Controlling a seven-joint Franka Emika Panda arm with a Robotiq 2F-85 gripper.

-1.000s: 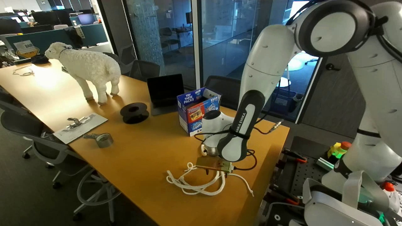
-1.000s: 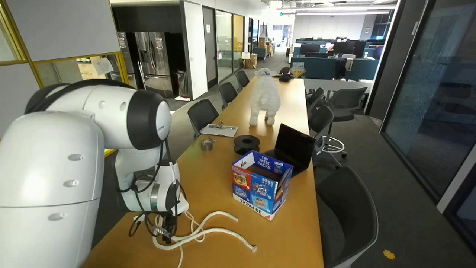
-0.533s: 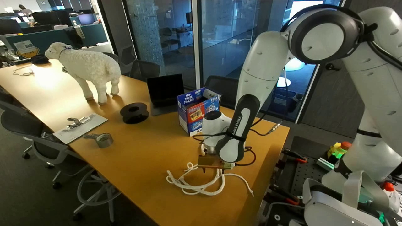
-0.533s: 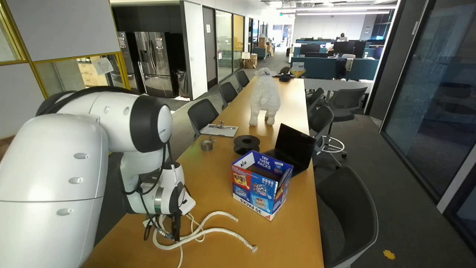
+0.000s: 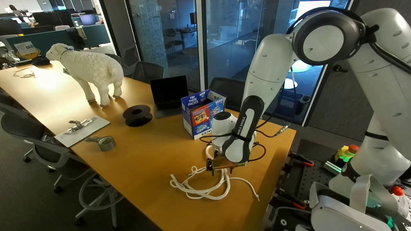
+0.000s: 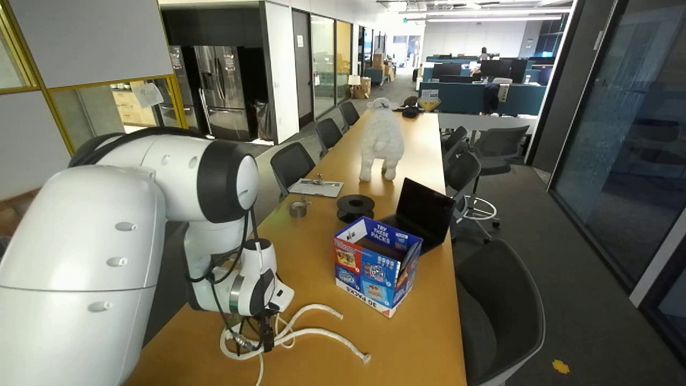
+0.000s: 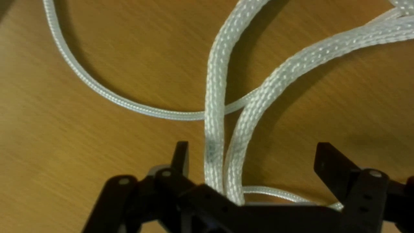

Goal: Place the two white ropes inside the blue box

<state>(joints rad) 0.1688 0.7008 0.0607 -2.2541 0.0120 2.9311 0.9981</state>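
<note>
The thick white rope [image 5: 205, 193] lies looped on the table in both exterior views; it also shows in an exterior view [image 6: 321, 333]. The thin white rope [image 5: 247, 182] crosses beneath it and shows in the wrist view [image 7: 139, 108]. The blue box [image 6: 370, 276] stands upright with its top open, also in an exterior view [image 5: 205, 118]; its floor is hidden. My gripper [image 7: 252, 145] is open. Two side-by-side strands of the thick rope [image 7: 215, 97] run between its fingers, closer to the left finger, without visible grip. In an exterior view my gripper [image 5: 222, 171] is low over the ropes.
A laptop [image 5: 170, 94] stands open behind the box. A black reel [image 5: 137, 115], a tape roll [image 5: 106, 143], a clipboard [image 5: 83, 130] and a toy sheep [image 5: 90, 69] are farther along the table. Chairs line the table's sides.
My gripper has turned at the wrist and shifted a little toward the box's side, staying over the ropes. The ropes and the box have not moved. A person appears in the far background.
</note>
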